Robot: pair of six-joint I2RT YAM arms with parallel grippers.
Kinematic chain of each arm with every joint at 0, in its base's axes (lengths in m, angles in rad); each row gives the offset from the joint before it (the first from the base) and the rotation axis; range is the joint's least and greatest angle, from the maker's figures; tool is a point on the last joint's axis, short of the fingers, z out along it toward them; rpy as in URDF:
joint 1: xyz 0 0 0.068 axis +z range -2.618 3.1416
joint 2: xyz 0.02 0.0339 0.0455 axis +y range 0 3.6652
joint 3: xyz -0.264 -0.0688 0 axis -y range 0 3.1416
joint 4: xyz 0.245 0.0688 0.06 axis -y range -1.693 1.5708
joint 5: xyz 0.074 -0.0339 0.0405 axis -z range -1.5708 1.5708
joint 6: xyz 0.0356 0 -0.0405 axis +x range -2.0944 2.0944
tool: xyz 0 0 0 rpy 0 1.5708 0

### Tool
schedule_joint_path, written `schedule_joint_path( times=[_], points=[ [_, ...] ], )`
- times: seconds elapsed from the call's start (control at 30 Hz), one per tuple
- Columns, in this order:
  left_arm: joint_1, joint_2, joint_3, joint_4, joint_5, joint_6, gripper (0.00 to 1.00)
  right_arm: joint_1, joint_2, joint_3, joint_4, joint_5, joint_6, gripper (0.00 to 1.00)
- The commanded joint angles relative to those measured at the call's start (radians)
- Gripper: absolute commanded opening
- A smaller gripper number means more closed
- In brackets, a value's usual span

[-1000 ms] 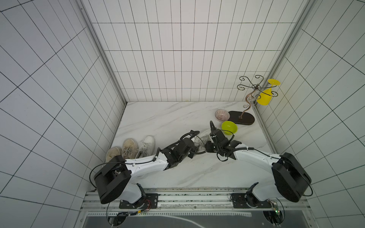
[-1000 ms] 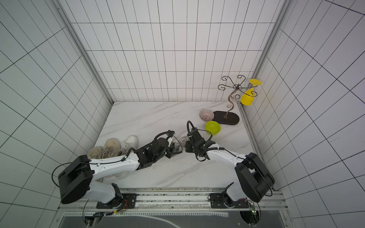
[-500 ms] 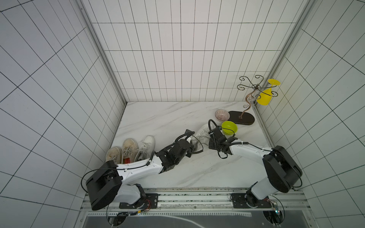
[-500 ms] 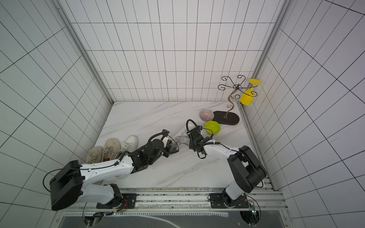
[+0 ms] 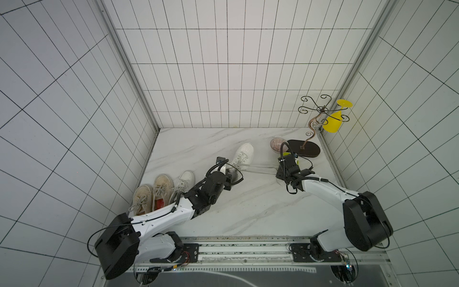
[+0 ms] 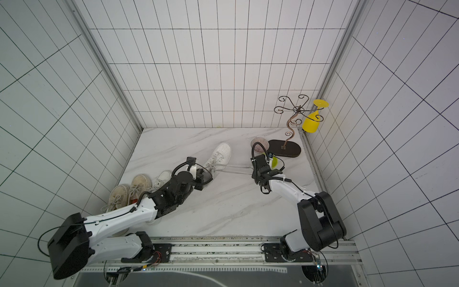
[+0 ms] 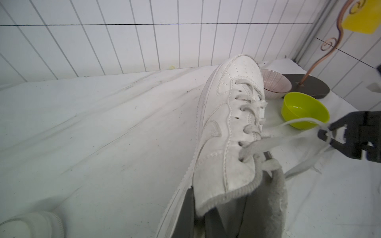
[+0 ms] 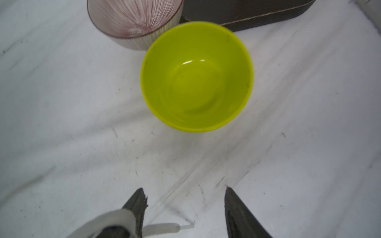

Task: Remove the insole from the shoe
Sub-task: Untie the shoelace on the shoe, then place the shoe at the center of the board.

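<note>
A white shoe (image 5: 243, 153) (image 6: 221, 152) (image 7: 228, 115) is held up above mid-table, toe toward the back wall. My left gripper (image 5: 229, 174) (image 6: 201, 174) (image 7: 201, 216) is shut on the shoe's side wall at the heel opening, one finger outside and one inside. The insole is hidden inside the shoe. My right gripper (image 5: 279, 171) (image 6: 253, 171) (image 8: 185, 188) (image 7: 327, 135) stands open to the shoe's right. A loose lace (image 5: 260, 170) (image 6: 233, 170) (image 8: 115, 220) stretches from the shoe and hangs looped over one of its fingers.
A green bowl (image 8: 196, 76) (image 7: 305, 109) and a pink ribbed bowl (image 8: 134, 20) (image 5: 277, 144) sit just beyond my right gripper. Behind them is a dark-based wire stand (image 5: 304, 148) with a yellow glass (image 5: 334, 123). Three other shoes (image 5: 161, 191) line the left wall.
My right gripper has moved right, away from the shoe, drawing the laces out, and its jaws have opened. The left gripper has stayed shut on the shoe, which now shows further back.
</note>
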Motion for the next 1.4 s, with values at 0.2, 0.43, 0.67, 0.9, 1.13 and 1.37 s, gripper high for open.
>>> schedule_joint_path(
  times=[0.2,0.43,0.67,0.9,1.13,1.37],
  points=[
    [0.075,0.035,0.039,0.076,0.036,-0.142,0.00,-0.034,-0.182,-0.067,-0.029,-0.006,-0.029,0.69],
    [0.067,0.156,0.130,-0.023,0.164,-0.264,0.00,0.075,-0.294,-0.073,0.060,-0.168,-0.144,0.71],
    [-0.006,0.206,0.170,-0.104,0.096,-0.419,0.00,0.283,-0.215,-0.046,0.166,-0.354,-0.149,0.71],
    [-0.035,0.270,0.185,-0.129,0.133,-0.575,0.01,0.378,-0.104,-0.040,0.256,-0.423,-0.116,0.71],
    [-0.041,0.306,0.175,-0.089,0.239,-0.604,0.30,0.387,-0.001,-0.037,0.270,-0.433,-0.104,0.70],
    [-0.022,0.226,0.125,-0.088,0.283,-0.485,0.54,0.394,0.031,-0.026,0.271,-0.406,-0.113,0.68]
  ],
)
